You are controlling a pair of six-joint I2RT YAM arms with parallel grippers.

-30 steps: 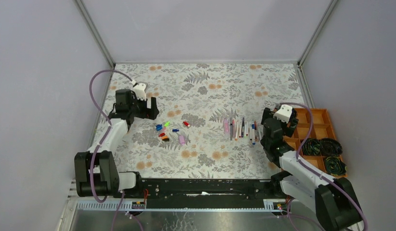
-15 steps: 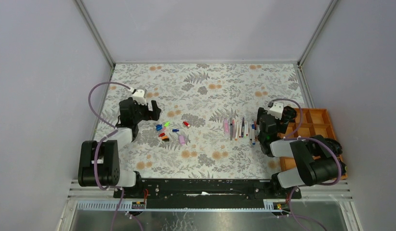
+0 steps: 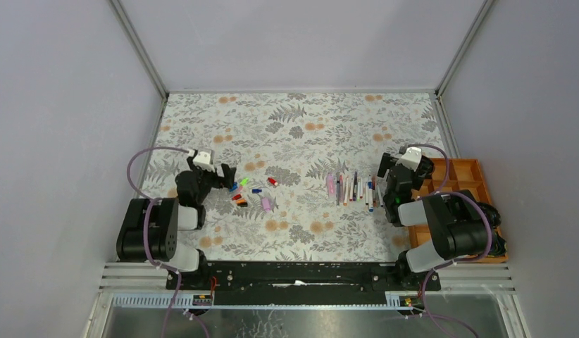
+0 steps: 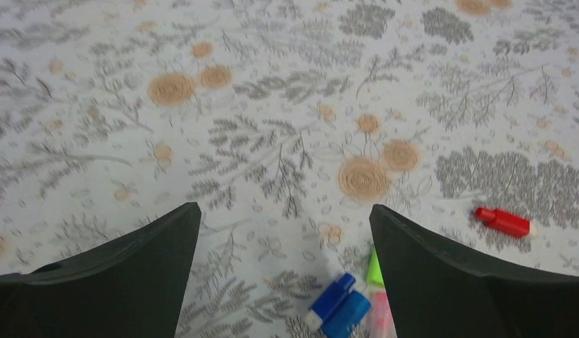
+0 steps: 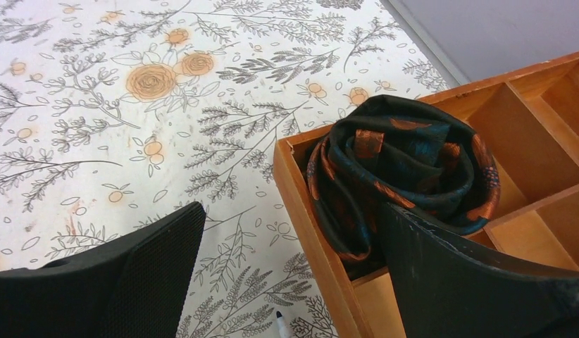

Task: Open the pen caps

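Observation:
Several small pen caps (image 3: 248, 191) in blue, green, red, orange and pink lie scattered left of centre on the floral table. The pens (image 3: 353, 189) lie in a row right of centre, uncapped. My left gripper (image 3: 220, 174) is open and empty, low beside the caps' left edge. In the left wrist view the left gripper (image 4: 283, 208) frames two blue caps (image 4: 339, 306) and a green cap (image 4: 375, 269), with a red cap (image 4: 503, 221) off to the right. My right gripper (image 3: 403, 169) is open and empty just right of the pens. In its own view the right gripper (image 5: 292, 208) has one pen tip (image 5: 279, 320) below it.
A wooden compartment tray (image 3: 477, 172) sits at the table's right edge, holding rolled dark bands (image 3: 477, 215). In the right wrist view, the tray's corner (image 5: 301, 190) and a rolled dark and orange band (image 5: 406, 169) lie just ahead of the right finger. Grey walls enclose the table.
Both arms have come down a little. The left gripper has come nearer and lower beside the caps; the right gripper stays by the pens. Both stay open.

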